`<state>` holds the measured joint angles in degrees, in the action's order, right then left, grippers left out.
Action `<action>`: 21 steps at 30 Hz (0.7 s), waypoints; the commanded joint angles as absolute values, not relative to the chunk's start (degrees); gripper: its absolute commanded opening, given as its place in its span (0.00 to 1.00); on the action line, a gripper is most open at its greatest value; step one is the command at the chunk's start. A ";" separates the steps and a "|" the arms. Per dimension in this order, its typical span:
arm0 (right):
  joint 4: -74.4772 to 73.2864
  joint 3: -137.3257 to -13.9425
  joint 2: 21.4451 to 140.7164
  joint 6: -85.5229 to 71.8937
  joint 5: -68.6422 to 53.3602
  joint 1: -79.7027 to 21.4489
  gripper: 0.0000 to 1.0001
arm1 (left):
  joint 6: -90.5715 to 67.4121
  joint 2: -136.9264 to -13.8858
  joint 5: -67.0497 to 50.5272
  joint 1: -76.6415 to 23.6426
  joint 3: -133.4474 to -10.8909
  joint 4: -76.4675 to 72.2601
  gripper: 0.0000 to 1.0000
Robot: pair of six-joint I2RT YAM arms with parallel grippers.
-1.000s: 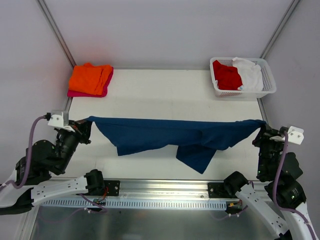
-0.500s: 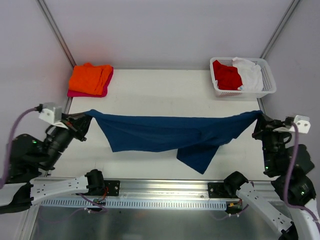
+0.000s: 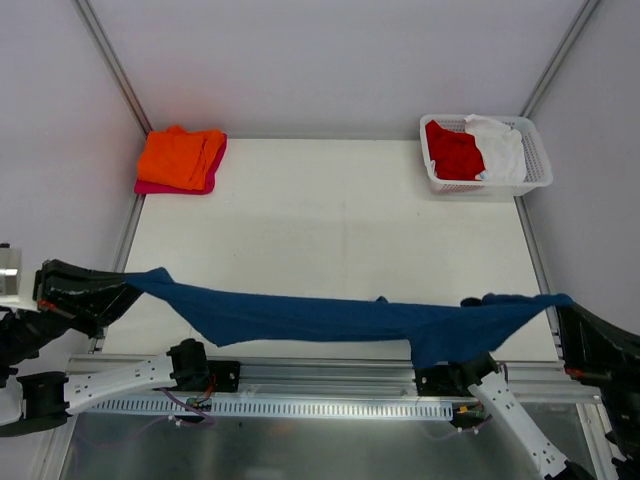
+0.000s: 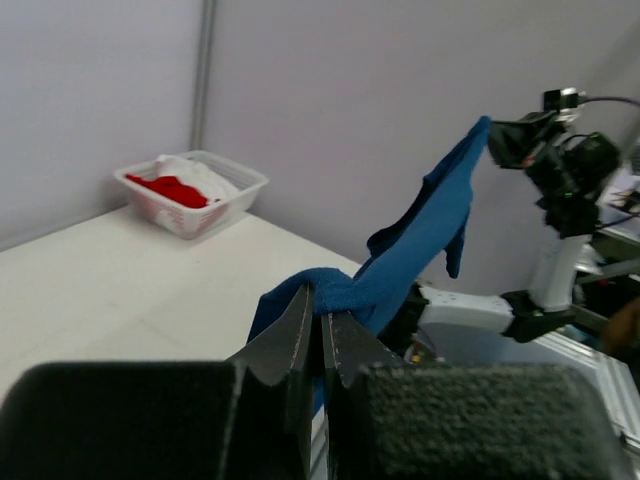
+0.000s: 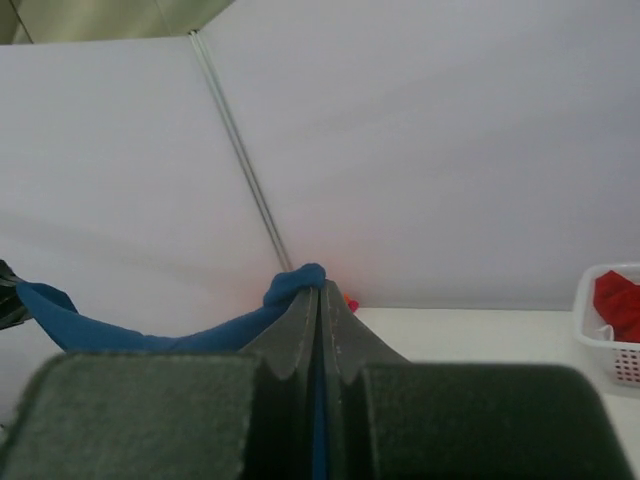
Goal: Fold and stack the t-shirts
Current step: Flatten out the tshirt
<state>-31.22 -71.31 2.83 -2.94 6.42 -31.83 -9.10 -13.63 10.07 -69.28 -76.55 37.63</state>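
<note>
Both arms have drawn back toward the near edge of the bench (image 3: 330, 215), and the navy t-shirt (image 3: 330, 318) has come with them. It now hangs stretched along that edge instead of across the middle. The left hand (image 3: 122, 289) is clenched on one end of the cloth by the near left corner. The right hand (image 3: 566, 312) is clenched on the other end by the near right corner. A loose fold droops right of centre. At the far left corner the orange t-shirt (image 3: 180, 155) lies on the magenta-pink t-shirt (image 3: 170, 187). The basket (image 3: 537, 165) at the far right corner holds the red t-shirt (image 3: 452, 150) and the white t-shirt (image 3: 500, 145).
</note>
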 commanded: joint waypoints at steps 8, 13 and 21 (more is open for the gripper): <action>-30.15 -80.15 2.72 -12.39 -11.07 -19.01 0.01 | -17.84 -8.44 -7.11 -68.73 -80.15 36.04 0.00; -21.02 -81.04 1.94 -17.48 -11.44 -13.28 0.00 | -20.04 -10.72 -15.80 -68.64 -83.40 34.81 0.00; -14.95 -85.61 4.57 -16.16 -13.35 -5.19 0.00 | -20.12 -12.13 -24.69 -68.55 -85.69 27.08 0.00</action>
